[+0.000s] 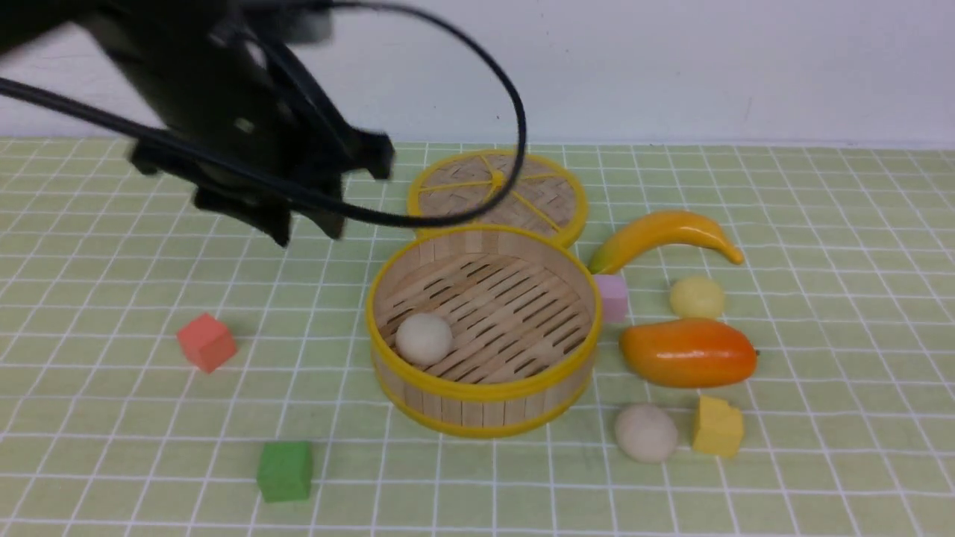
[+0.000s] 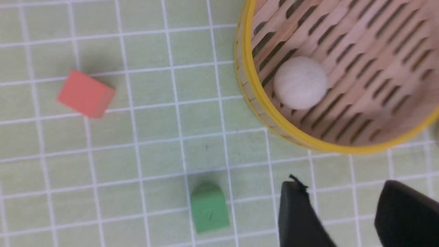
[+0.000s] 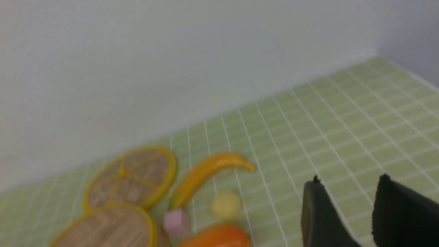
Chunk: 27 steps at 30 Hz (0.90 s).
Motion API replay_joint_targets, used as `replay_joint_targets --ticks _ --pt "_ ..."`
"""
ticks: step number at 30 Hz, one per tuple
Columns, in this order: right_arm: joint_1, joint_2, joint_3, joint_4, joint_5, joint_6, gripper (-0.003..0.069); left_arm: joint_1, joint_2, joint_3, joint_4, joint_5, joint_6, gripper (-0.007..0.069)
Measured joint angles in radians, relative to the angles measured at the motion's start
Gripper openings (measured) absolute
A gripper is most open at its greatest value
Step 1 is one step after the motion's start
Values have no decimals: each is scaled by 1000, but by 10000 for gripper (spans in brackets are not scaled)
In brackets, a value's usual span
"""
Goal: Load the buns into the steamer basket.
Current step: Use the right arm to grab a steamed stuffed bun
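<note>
The steamer basket (image 1: 448,391) stands mid-table, with one off-white bun (image 1: 424,338) on its slatted floor near its left wall. A second off-white bun (image 1: 646,432) lies on the mat at the basket's front right. The pale yellow bun (image 1: 697,297) lies to the right, behind the mango. My left gripper (image 1: 306,227) hangs open and empty above the mat, left of the basket. The left wrist view shows the basket (image 2: 284,127), the bun in it (image 2: 300,83) and the open gripper (image 2: 343,183). My right gripper (image 3: 349,181) is open and empty, off to the right of the yellow bun (image 3: 225,205).
The woven lid (image 1: 498,194) lies behind the basket. A banana (image 1: 664,235), a pink cube (image 1: 612,297), a mango (image 1: 690,352) and a yellow cube (image 1: 718,426) sit to the right. A red cube (image 1: 207,341) and a green cube (image 1: 285,470) sit to the left.
</note>
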Motion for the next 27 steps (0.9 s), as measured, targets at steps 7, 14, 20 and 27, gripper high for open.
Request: replay_joint_targets --ticks 7,14,20,27 --pt "92 283 -51 177 65 -340 239 0 -238 3 2 42 0 81" --pt "147 512 -65 257 16 -450 239 0 -486 174 9 42 -22 -13" --pt "148 704 -171 260 61 -455 239 0 -707 418 10 -17 -56 -13" --pt "148 958 -389 253 50 -456 239 0 -968 704 12 -115 -75 -13"
